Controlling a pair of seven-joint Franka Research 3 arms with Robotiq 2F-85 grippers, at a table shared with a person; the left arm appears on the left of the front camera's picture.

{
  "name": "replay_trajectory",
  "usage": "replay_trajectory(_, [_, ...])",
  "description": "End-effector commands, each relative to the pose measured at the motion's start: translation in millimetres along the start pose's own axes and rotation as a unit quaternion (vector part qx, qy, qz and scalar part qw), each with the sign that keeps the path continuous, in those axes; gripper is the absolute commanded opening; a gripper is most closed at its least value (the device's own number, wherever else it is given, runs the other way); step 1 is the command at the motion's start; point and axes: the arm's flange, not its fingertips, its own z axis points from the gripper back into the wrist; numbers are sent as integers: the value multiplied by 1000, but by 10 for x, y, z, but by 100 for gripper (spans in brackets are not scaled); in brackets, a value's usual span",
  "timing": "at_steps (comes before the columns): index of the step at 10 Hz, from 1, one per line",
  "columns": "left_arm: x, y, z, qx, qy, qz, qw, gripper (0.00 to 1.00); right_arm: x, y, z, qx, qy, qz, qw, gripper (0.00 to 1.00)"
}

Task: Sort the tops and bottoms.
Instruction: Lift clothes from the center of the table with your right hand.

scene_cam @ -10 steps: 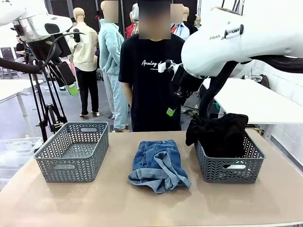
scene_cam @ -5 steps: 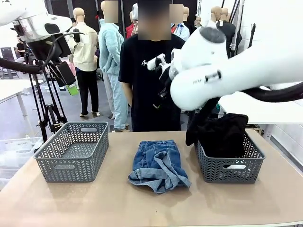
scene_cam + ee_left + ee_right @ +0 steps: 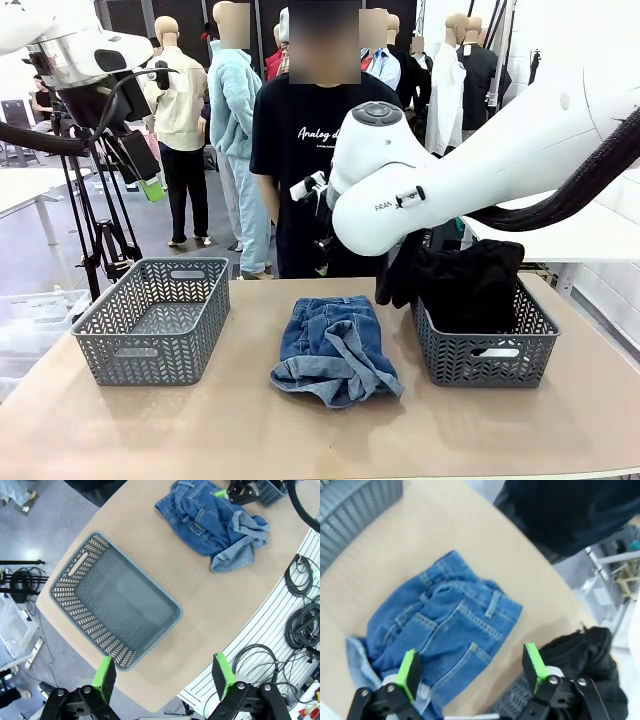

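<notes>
A crumpled faded blue denim garment (image 3: 335,345) lies on the table's middle, between two grey baskets. A black garment (image 3: 470,280) is heaped in the right basket (image 3: 485,360) and spills over its rim. My right gripper (image 3: 470,670) hangs open and empty above the denim garment (image 3: 445,625), with the black garment (image 3: 585,655) off to one side. In the front view the right gripper (image 3: 318,215) is partly hidden behind its wrist, above the denim's far edge. My left gripper (image 3: 164,675) is open, high over the empty left basket (image 3: 75,567); from the front the left gripper (image 3: 148,180) sits up at the left.
The left basket (image 3: 155,320) holds nothing. A person in a black printed T-shirt (image 3: 300,150) stands at the far side, close behind the right wrist. A tripod (image 3: 100,220) stands beyond the left basket. Bare tabletop (image 3: 200,430) runs along the near edge.
My right arm has swung left and down, closer to the denim garment. The left arm and both garments have not moved.
</notes>
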Motion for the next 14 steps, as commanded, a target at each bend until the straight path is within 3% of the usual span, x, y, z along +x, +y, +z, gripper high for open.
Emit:
replay_trajectory(1, [-4,2,33,-3,4,-2,1000,100,-4,93,80,15,37,-27,999,100])
replay_trajectory(5, [-4,2,33,-3,4,-2,1000,100,-356,206,-369,76,101,-50,991,100])
replay_trajectory(14, [-4,2,33,-3,4,-2,1000,100,-367,312,-1143,145,182,-46,971,100])
